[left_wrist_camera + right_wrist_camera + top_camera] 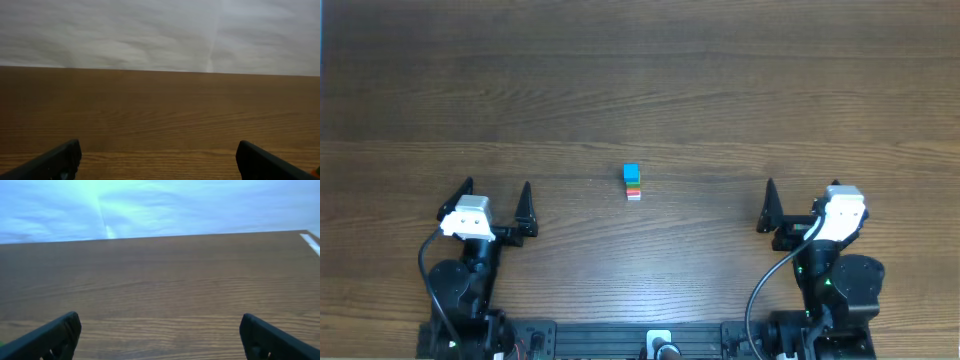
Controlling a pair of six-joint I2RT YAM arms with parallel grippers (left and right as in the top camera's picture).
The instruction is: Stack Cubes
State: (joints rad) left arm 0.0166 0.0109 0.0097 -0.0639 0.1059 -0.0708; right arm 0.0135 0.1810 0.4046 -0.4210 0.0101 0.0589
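While a blue-orange-white cube stack [632, 183] stands mid wooden tabletop [640, 80], left gripper [497, 187] & right gripper [800, 190] flank it, fingers spread.

Top camera: fixed overhead, looking straight down on the counter [640, 80]; set far back, with the stack of cubes [632, 182] mid-frame and both arm bases in view nearer than the stack. Left wrist camera: low over the counter, left of the stack, nearly level; left end effector [157, 146] in close foreground. Right wrist camera: same pose, right of the stack, behind right end effector [160, 316]. Shared: counter beyond the stack; both wrist views reach its far edge and a pale wall.
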